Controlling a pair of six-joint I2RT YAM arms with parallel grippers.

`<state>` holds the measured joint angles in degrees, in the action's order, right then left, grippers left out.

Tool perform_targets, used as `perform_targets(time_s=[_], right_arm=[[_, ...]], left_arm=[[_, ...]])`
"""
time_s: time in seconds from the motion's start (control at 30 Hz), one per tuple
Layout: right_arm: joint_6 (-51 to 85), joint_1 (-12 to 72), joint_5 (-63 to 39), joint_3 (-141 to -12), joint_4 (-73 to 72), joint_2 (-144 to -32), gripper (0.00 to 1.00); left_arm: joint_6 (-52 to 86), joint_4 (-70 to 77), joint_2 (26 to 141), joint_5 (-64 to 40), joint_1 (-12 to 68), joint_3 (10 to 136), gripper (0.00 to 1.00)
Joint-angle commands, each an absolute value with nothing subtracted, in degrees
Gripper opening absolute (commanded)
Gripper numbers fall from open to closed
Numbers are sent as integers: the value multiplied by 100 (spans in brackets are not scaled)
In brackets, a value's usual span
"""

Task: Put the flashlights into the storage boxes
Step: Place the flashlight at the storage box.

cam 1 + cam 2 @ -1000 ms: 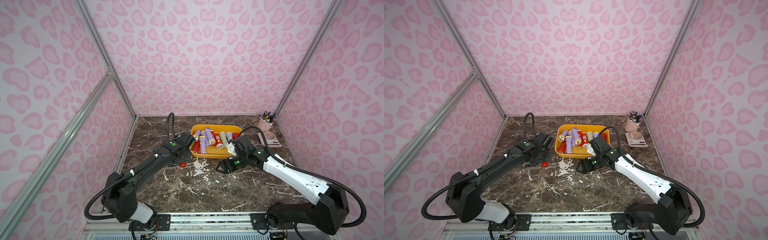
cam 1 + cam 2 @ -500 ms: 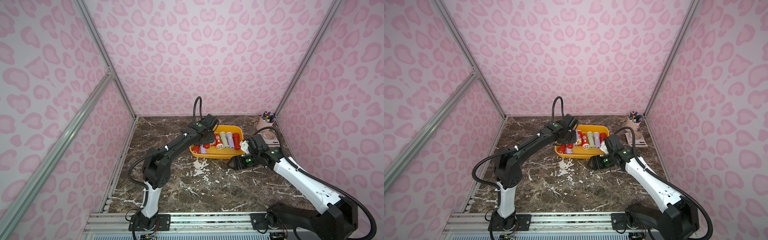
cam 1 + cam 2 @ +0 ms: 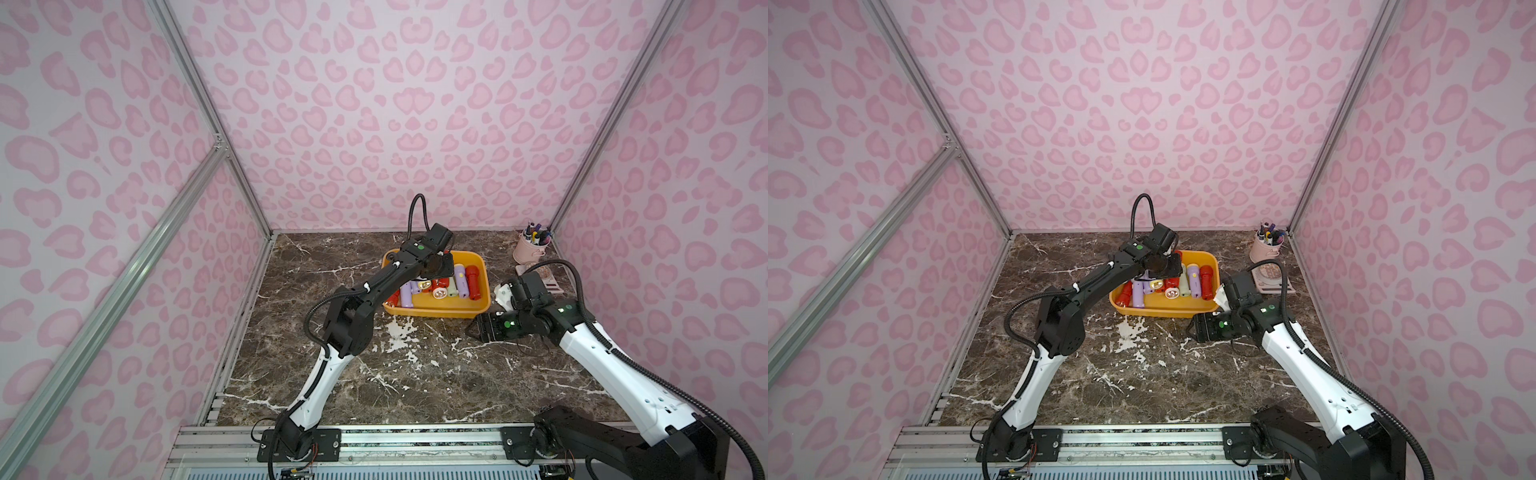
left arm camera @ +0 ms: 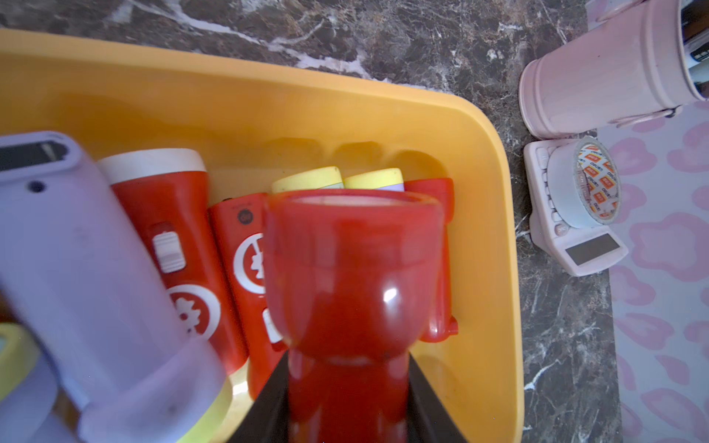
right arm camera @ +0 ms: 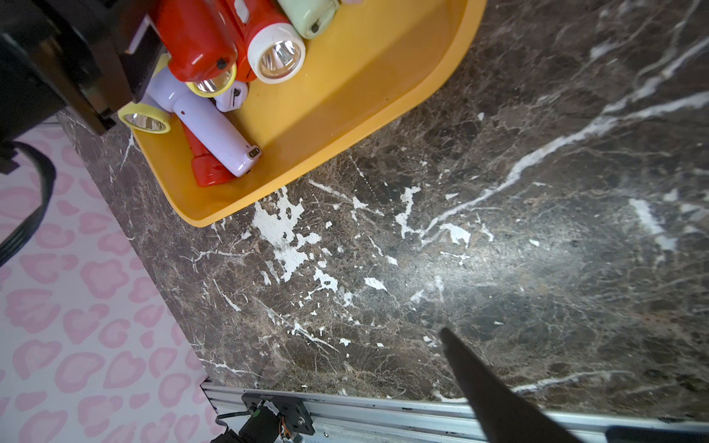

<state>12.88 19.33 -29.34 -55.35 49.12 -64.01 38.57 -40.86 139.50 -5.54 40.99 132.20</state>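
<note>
Your left gripper (image 4: 347,402) clamps the red flashlight (image 4: 353,268) just above the others lying in the yellow tray (image 4: 495,230). Lower it onto them before releasing. Your right gripper (image 3: 473,329), beside the tray, is partly open.

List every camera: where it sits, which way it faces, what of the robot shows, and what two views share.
Top views: high at the front, looking down and back over the table; both arms, left hand over the tray, right hand by its near corner.
Left wrist: above the tray, looking along the hand; black fingers grip a red flashlight.
Right wrist: over the table, facing the tray's corner; one finger shows.
Shared: both wrist views see the tray and the flashlights in it.
</note>
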Motion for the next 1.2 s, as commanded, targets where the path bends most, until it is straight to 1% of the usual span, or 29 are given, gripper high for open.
perform_targets(time_s=[0.0,0.27,0.6,0.67,0.77,0.9,0.97,1.03,1.17], right_arm=[[1307,1842,-2791,-5426,4869,-6280,74],[1481,1722,-2736,-5338,4766,-6205,74],[1529,1700,-2605,-5359,4849,-6135,74],[1529,1698,-2582,-5361,4860,-6117,74],[1547,1688,-2558,-5361,4862,-6099,74],[1564,1671,-2539,-5331,4876,-6074,74],[1575,1668,-2538,-5326,4870,-6065,74],[1573,1667,-2535,-5324,4884,-6056,74],[1573,1657,-2543,-5304,4877,-6047,74]], left_arm=[[3955,-3799,14085,-868,4090,13421,24],[3924,-3828,14195,-744,3991,13266,23],[4069,-3635,14370,-847,3867,13201,25],[4069,-3655,14385,-848,3857,13186,27],[4054,-3657,14394,-865,3840,13183,34],[4050,-3682,14379,-858,3832,13183,35],[4043,-3706,14354,-861,3830,13183,45],[4025,-3726,14311,-851,3831,13179,51],[3999,-3719,14208,-794,3830,13177,59]])
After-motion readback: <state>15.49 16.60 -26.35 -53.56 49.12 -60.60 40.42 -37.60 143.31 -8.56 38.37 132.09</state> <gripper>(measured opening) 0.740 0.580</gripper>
